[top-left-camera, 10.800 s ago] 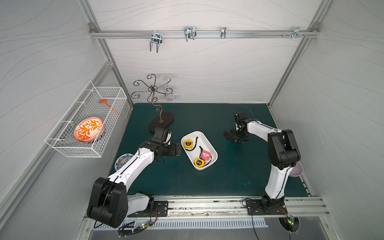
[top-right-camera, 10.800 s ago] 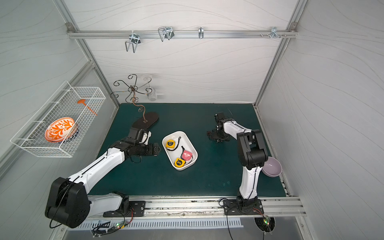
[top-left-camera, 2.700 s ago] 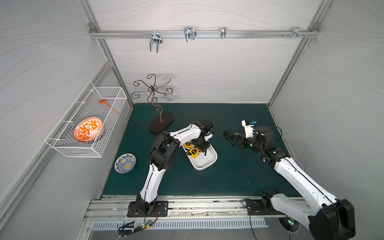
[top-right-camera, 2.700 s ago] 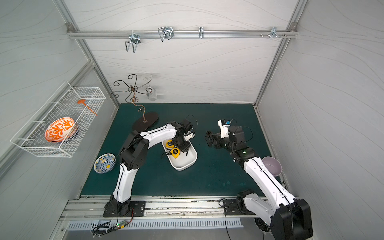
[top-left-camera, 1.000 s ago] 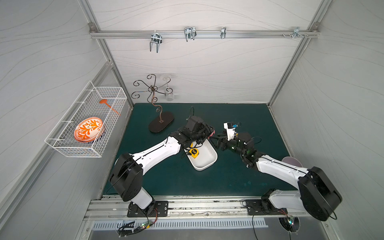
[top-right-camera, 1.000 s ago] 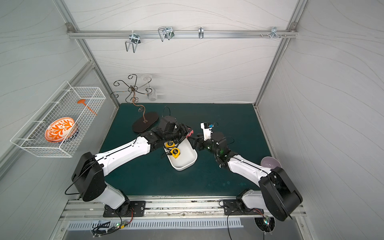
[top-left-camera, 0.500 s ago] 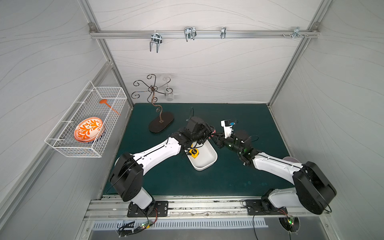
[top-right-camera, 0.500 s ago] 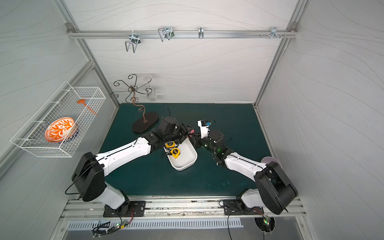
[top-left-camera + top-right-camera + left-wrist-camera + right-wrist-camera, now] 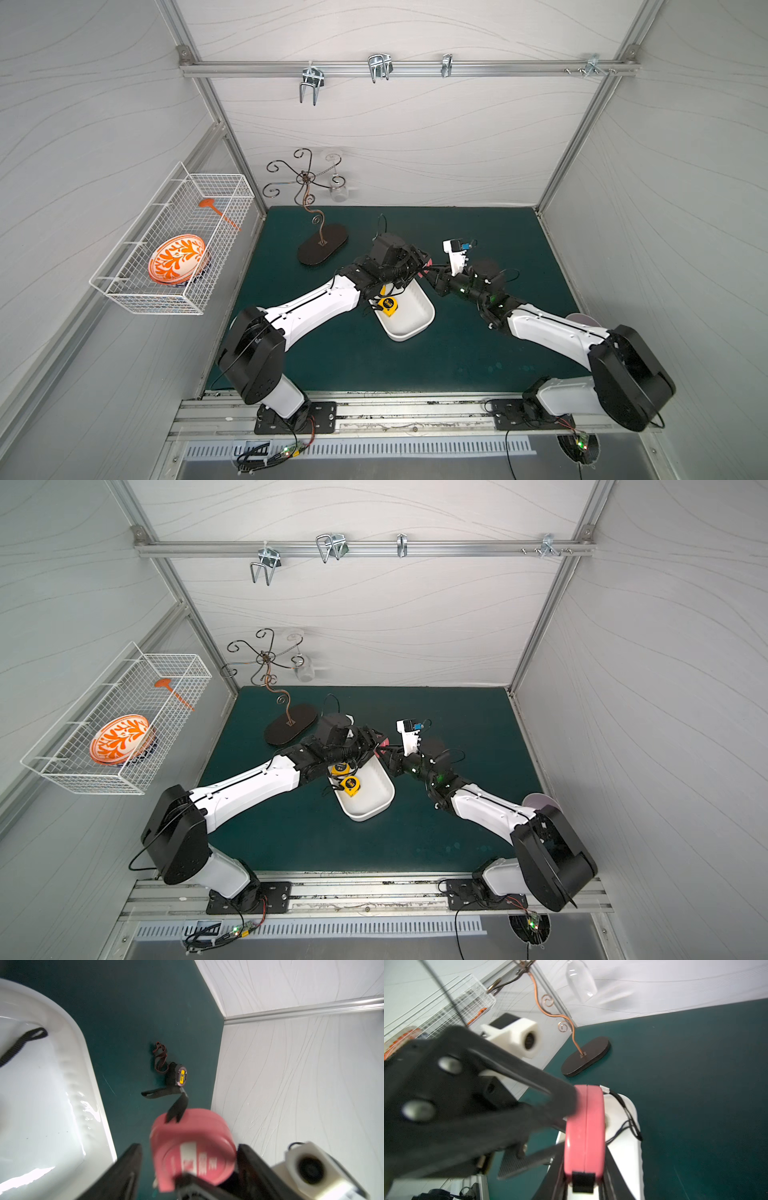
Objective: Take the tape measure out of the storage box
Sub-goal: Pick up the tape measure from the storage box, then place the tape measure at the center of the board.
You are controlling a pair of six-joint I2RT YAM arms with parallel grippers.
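Pink tape measure (image 9: pixel 584 1126) is out of the storage box (image 9: pixel 411 316), up in the air just past its end. My right pincer (image 9: pixel 584 1167) squeezes it. My left pincer (image 9: pixel 188 1153) is wide, but one finger (image 9: pixel 550 1095) touches it. Pulling away could knock it loose, and it might fall in.

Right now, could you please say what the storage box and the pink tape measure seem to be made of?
The storage box: probably moulded plastic, white and glossy, given its sharp highlights. The pink tape measure: likely hard plastic, satin finish, with a seam around the case.
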